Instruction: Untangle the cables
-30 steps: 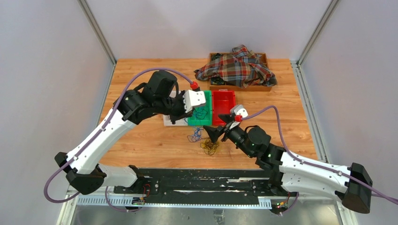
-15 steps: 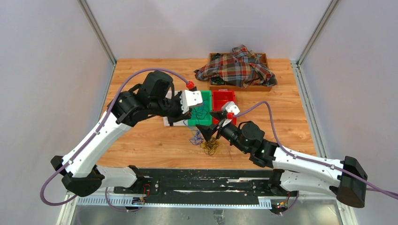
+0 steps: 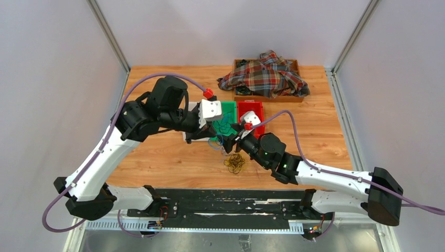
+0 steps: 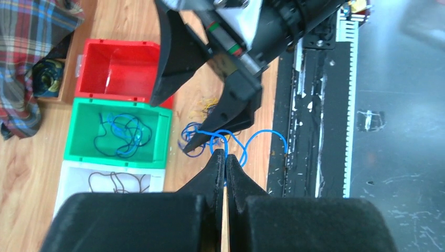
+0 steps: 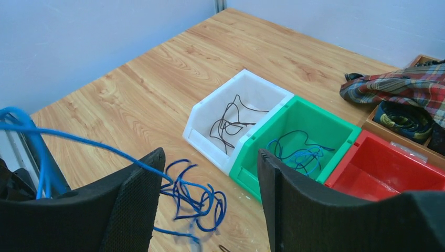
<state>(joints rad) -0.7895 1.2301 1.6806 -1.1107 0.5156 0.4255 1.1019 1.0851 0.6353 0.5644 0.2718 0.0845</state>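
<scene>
The cables lie apart by colour. A dark blue tangle (image 5: 195,202) hangs above the wood between the fingers of my open right gripper (image 5: 210,197), close to the left finger. My left gripper (image 4: 225,156) is shut on a light blue cable (image 4: 265,137) that loops out toward the black base rail and also passes my right gripper's left finger (image 5: 134,202). A yellow-orange tangle (image 3: 234,163) lies just in front of the right gripper (image 3: 229,143). Blue cables (image 5: 300,152) sit in the green bin (image 5: 336,126) and dark brown ones (image 5: 231,123) in the white bin (image 5: 202,134).
An empty red bin (image 5: 391,176) stands right of the green one. A wooden tray (image 3: 292,97) at the back holds a plaid cloth (image 3: 265,77) and a coiled bundle (image 5: 404,118). The black base rail (image 3: 225,202) runs along the near table edge.
My right gripper has swung left and forward toward the dark blue tangle. The left arm has risen a little, drawing the light blue cable with it.
</scene>
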